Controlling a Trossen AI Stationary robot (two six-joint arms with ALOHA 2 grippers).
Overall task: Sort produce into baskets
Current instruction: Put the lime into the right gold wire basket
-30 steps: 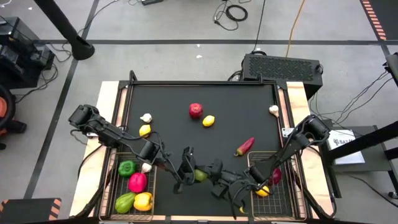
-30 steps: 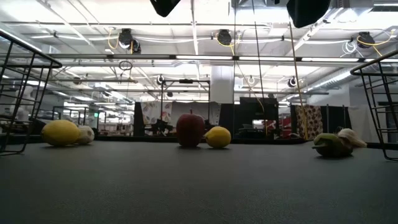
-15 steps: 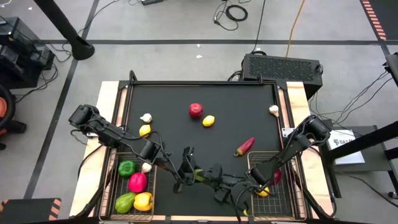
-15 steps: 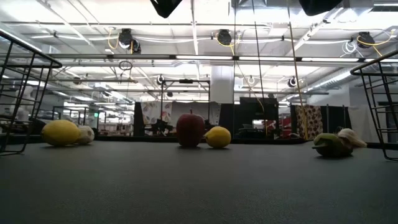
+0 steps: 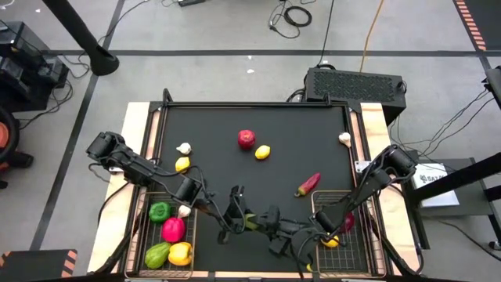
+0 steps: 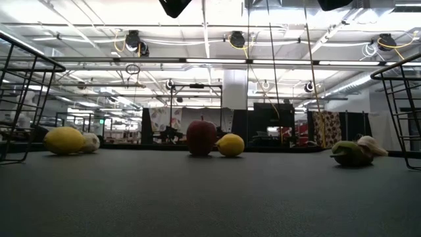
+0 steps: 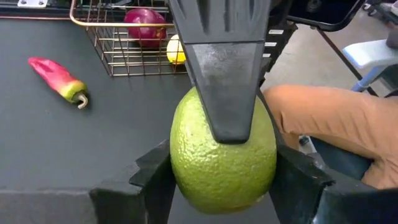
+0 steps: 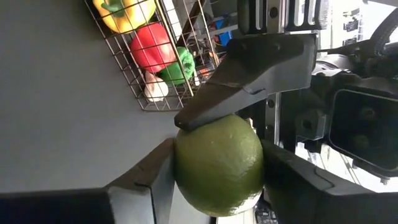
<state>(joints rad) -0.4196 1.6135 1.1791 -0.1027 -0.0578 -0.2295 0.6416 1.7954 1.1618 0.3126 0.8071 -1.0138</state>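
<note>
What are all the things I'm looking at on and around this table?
baskets: two, gold wire, at the table's near corners
peppers: four, two green, one pink-red, one yellow, left basket
garlic: three, white, two on the mat, one in left basket
lemons: three, yellow, two on mat, one in right basket
apple: one, red, mid-mat
chili: one, red, beside right basket
dark red fruit: one, right basket
lime: one, green, between both grippers
person's leg: one, tan, beside table
left gripper, right gripper: dark, both shut on lime
</note>
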